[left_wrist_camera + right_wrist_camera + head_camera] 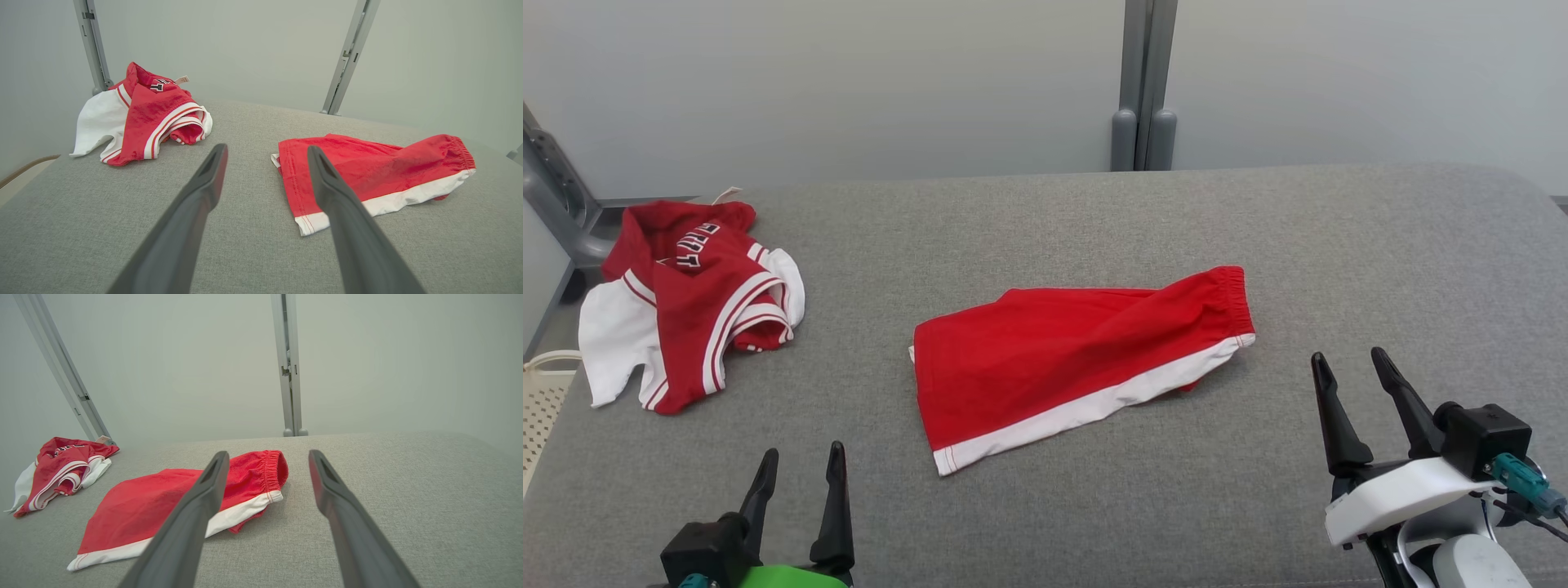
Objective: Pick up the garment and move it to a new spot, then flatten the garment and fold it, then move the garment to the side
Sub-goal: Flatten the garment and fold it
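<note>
**Red shorts [1062, 359] at frame centre, not yet moved aside; both grippers empty**

At the upper left of the head view, a red-and-white jersey [686, 294] lies crumpled near the edge of the grey padded surface [1094, 506]. At the lower left, the left gripper [803, 449] hovers with its fingers spread wide, holding and touching nothing. In the centre the shorts lie fairly flat, seemingly doubled leg over leg. Whether that is the finished fold I cannot tell, and the move aside looks undone. At the lower right, the right gripper [1348, 354] is likewise spread and empty.
</note>
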Available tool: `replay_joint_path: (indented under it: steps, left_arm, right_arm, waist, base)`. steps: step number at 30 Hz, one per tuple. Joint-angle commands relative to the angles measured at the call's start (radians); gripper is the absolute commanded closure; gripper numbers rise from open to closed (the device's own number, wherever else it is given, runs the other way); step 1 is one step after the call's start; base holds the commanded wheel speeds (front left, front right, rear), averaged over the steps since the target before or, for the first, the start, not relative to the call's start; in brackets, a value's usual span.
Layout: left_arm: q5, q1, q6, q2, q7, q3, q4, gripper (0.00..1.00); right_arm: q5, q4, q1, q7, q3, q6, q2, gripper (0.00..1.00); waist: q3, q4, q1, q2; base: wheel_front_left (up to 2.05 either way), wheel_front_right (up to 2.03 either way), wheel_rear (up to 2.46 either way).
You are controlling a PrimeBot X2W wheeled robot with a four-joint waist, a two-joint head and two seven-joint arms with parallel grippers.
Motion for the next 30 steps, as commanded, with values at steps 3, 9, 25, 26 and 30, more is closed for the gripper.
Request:
replay_joint_path:
  steps: [3, 9, 25, 26, 30]
  left_arm:
    - [0.0, 0.015, -0.002, 0.005, 0.004, -0.006, 0.0, 0.0]
    - [-0.015, -0.024, -0.033, -0.022, 0.032, -0.045, 0.047, 0.0]
    - [-0.082, -0.264, -0.199, -0.18, 0.035, -0.11, 0.499, 0.0]
    - [-0.082, -0.264, -0.199, -0.18, 0.035, -0.11, 0.499, 0.0]
    - [-0.095, -0.308, -0.222, -0.2, 0.011, -0.097, 0.594, 0.0]
  right_arm:
    - [-0.006, -0.006, 0.014, 0.005, 0.002, 0.0, -0.001, 0.0]
    - [0.003, -0.006, 0.0, 0.011, 0.013, 0.0, -0.007, 0.0]
    - [0.014, -0.037, -0.077, 0.041, 0.056, 0.0, -0.053, 0.0]
    - [0.014, -0.037, -0.077, 0.041, 0.056, 0.0, -0.053, 0.0]
    - [0.017, -0.041, -0.095, 0.039, 0.057, 0.0, -0.06, 0.0]
  waist:
    - [0.004, 0.0, 0.0, 0.0]
    - [0.021, -0.007, 0.0, 0.0]
    - [0.164, -0.107, 0.0, 0.0]
    - [0.164, -0.107, 0.0, 0.0]
    - [0.191, -0.124, 0.0, 0.0]
  base:
    - [0.0, 0.0, 0.0]
    - [0.0, 0.0, 0.0]
    - [0.0, 0.0, 0.0]
    - [0.0, 0.0, 0.0]
    - [0.0, 0.0, 0.0]
